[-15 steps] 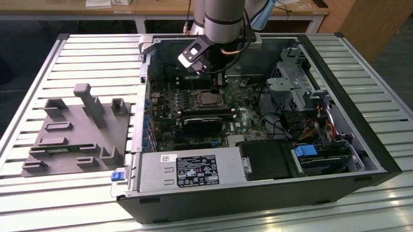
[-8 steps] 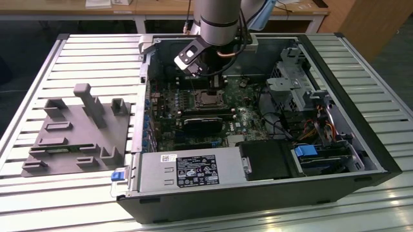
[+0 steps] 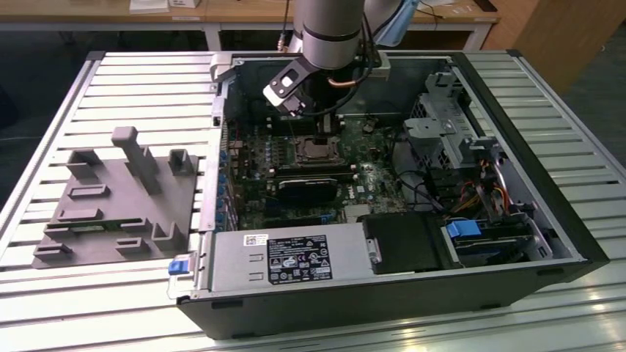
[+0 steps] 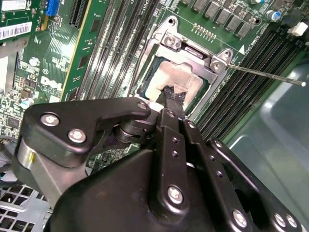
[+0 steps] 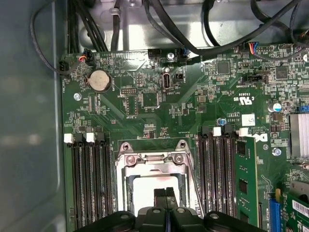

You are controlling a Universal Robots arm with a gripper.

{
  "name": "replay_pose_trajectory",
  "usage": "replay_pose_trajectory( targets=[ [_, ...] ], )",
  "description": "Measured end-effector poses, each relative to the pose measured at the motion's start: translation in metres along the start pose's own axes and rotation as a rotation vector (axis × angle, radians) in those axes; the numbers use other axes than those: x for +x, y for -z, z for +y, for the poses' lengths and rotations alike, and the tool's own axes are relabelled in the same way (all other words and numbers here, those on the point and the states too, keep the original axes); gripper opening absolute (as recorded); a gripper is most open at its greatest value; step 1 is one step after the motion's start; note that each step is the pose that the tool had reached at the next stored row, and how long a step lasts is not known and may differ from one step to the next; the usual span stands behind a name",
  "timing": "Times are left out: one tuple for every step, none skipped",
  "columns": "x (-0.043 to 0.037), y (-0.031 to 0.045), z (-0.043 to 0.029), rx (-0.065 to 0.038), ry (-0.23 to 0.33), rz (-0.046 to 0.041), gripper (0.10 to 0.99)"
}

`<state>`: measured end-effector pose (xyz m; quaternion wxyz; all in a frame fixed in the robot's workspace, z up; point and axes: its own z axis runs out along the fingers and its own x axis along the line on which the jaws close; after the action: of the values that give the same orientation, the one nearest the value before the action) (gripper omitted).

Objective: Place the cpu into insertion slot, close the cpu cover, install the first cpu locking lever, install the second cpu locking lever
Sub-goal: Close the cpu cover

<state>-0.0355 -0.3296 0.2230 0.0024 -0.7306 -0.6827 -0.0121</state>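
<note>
Black sheet-metal case [image 3: 391,312] held your green motherboard [image 5: 159,96]. At the insertion slot [image 3: 315,150], the thin silver square cpu cover [image 5: 125,183] framed the pale, smeared cpu [image 4: 174,77] seated inside. Your gripper [image 4: 174,93] had its jaws pressed fully together, holding nothing, dark ribbed tips just above the cpu's top.

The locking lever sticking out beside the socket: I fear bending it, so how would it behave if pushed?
The locking lever is a thin bare metal rod, so probably springy and light, flexing before it moves. One end sits at the cpu cover's corner, so it would likely swing, not slide. Its smooth shine suggests the end effector could slip off.
</note>
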Motion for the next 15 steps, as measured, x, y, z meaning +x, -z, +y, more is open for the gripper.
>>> replay_pose_trajectory(
  targets=[
    [0.0, 0.0, 0.0, 0.0, 0.006, 0.0001, 0.106],
    [0.0, 0.0, 0.0, 0.0, 0.018, 0.0003, 0.106],
    [0.0, 0.0, -0.0001, 0.001, 0.037, 0.0005, 0.106],
    [0.0, 0.0, 0.0, 0.001, 0.055, 0.0008, 0.106],
    [0.0, 0.0, 0.0, 0.002, 0.073, 0.001, 0.106],
    [0.0, 0.0, 0.0, 0.002, 0.091, 0.0013, 0.106],
    [0.0, -0.0001, 0.0, 0.002, 0.109, 0.0016, 0.106],
    [0.0, -0.0001, 0.0, 0.003, 0.127, 0.0018, 0.106],
    [0.0, -0.0001, 0.0, 0.003, 0.145, 0.0019, 0.106],
    [0.0, -0.0001, 0.0, 0.003, 0.164, 0.0022, 0.106],
    [0.0, -0.0001, 0.0, 0.004, 0.181, 0.0024, 0.106],
    [0.0, -0.0001, 0.0, 0.004, 0.2, 0.0027, 0.106],
    [0.0, -0.0001, 0.0, 0.005, 0.218, 0.0029, 0.106],
    [0.0, -0.0001, 0.0, 0.005, 0.236, 0.0032, 0.106],
    [0.0, -0.0001, 0.0, 0.005, 0.254, 0.0033, 0.106]
  ],
)
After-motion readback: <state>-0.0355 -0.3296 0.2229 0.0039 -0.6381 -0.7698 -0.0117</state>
